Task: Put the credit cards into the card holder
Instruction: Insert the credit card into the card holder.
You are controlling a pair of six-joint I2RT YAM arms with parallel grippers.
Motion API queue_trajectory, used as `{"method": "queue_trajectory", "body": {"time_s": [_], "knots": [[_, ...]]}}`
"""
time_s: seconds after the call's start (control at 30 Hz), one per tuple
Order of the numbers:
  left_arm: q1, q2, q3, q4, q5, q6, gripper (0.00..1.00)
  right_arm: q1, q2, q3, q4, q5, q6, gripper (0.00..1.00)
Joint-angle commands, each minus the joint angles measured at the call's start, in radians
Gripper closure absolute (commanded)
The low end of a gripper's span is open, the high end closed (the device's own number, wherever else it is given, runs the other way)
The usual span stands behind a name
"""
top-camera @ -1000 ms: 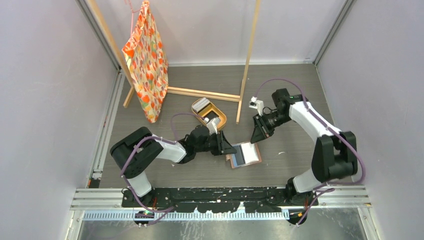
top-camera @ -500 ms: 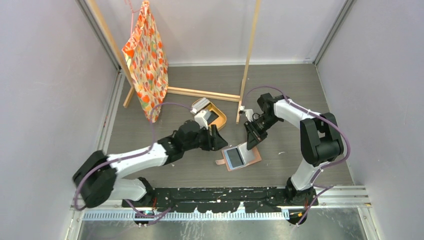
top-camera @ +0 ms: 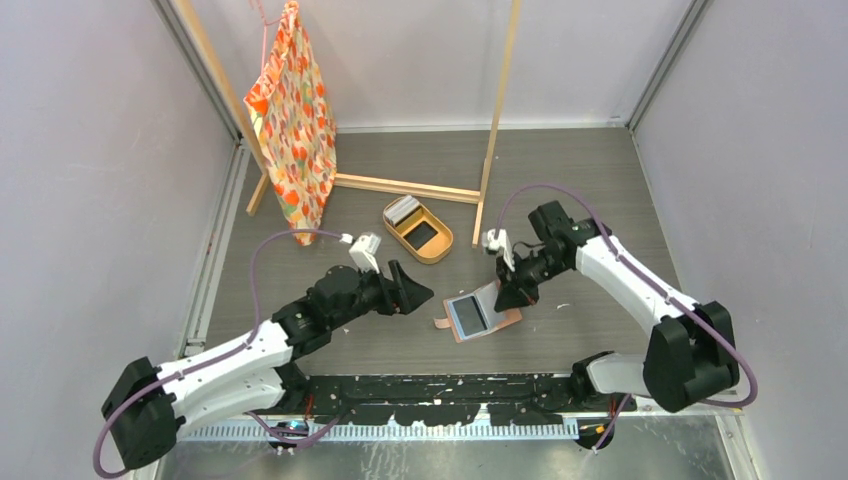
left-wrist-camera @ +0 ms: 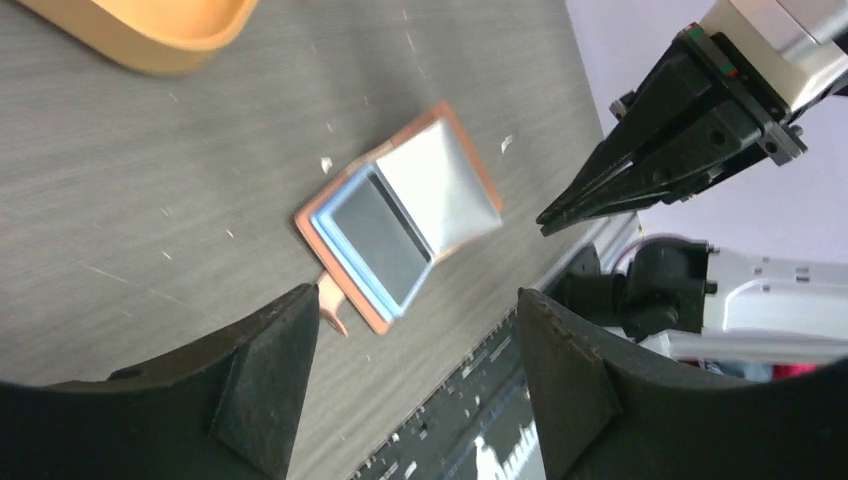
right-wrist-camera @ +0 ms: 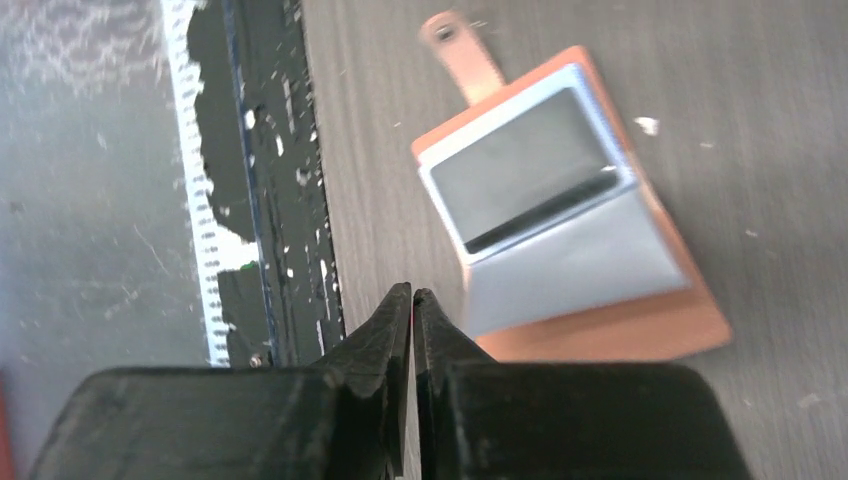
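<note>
nearest the bases, the card holder [top-camera: 480,317] lies open on the table [top-camera: 600,200], glossy pockets face up, its snap tab [top-camera: 440,322] sticking out to the left. the left gripper [top-camera: 418,288] sits just left of it, fingers spread wide, nothing between them, well clear of the leather. on the other side, the right gripper [top-camera: 503,298] points down at the holder's far right edge, tips pressed together, holding nothing; contact with the holder, can't tell. further back, the oval tan tray [top-camera: 443,243] holds the credit cards [top-camera: 402,208], a pale stack at its far end and a dark one lying flat inside. behind that, the wooden rack [top-camera: 495,120], with an orange patterned bag [top-camera: 295,120] hanging at its left.
</note>
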Motion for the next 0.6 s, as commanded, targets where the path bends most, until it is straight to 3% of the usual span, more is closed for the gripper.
{"method": "queue_trajectory", "body": {"time_s": [0.0,0.1,0.33,0.57], "knots": [[-0.086,0.093,0.047,0.032,0.015,-0.141,0.33,0.032,-0.017,-0.087,0.002,-0.049,-0.331,0.94],[-0.174,0.207,0.088,0.063,-0.085,-0.155,0.45,0.070,0.027,-0.077,0.080,0.070,-0.235,0.99],[-0.194,0.449,0.164,0.146,-0.121,-0.196,0.66,0.148,0.100,-0.088,0.215,0.277,-0.104,0.99],[-0.195,0.608,0.184,0.201,-0.100,-0.267,0.70,0.186,0.203,-0.045,0.191,0.357,-0.063,0.99]]}}
